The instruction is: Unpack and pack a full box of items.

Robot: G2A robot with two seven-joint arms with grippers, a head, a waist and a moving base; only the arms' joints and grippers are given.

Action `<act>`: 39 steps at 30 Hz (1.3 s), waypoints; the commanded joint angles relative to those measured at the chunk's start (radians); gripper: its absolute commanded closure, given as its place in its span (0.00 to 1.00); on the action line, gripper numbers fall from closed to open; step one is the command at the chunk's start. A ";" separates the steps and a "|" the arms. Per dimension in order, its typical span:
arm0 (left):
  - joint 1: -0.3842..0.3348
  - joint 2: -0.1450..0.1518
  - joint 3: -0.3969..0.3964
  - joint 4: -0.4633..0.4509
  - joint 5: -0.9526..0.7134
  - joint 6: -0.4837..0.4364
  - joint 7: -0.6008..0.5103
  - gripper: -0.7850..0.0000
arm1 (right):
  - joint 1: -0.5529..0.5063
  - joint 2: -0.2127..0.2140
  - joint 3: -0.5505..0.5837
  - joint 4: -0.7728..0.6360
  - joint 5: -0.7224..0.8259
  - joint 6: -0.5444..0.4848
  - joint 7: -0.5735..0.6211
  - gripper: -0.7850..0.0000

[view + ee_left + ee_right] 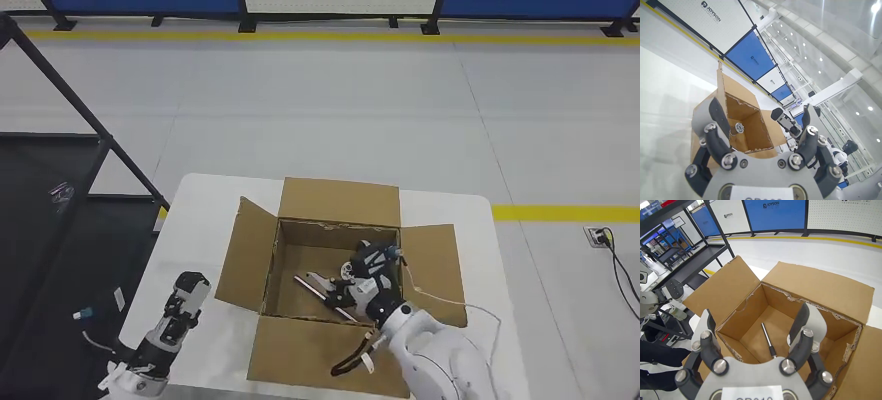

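1. A brown cardboard box (340,205) is set at the middle of a white rectangular table (210,210), with its four flaps folded outward and its top open.
2. A slim silver metal rod (767,336) with a black end is laid on the box floor. In the top view it is angled from 10 o'clock to 4 o'clock, with the black end toward 4 o'clock.
3. The right gripper (756,313) is held over the box opening, its arm brought in from 5 o'clock. Its claw is spread and nothing is pinched.
4. The left gripper (762,109) is held at 8 o'clock from the box, near the table's edge and apart from the cardboard. Its claw is spread wide and nothing is gripped.
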 commanded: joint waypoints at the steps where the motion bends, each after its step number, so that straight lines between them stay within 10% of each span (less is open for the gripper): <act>1: -0.013 0.000 0.009 -0.003 -0.002 0.031 0.004 0.00 | 0.057 -0.008 -0.048 0.039 -0.110 0.100 0.116 0.00; 6: -0.025 0.002 -0.014 0.001 -0.071 0.081 0.016 0.00 | 0.237 -0.049 -0.181 0.164 -0.259 0.354 0.389 0.00; 14: -0.015 0.003 -0.033 0.008 -0.103 0.089 0.019 0.00 | 0.487 -0.113 -0.266 0.475 -0.242 0.443 0.748 0.00; 39: -0.015 0.003 -0.033 0.008 -0.103 0.089 0.019 0.00 | 0.635 -0.212 -0.288 0.919 -0.102 0.482 0.681 0.00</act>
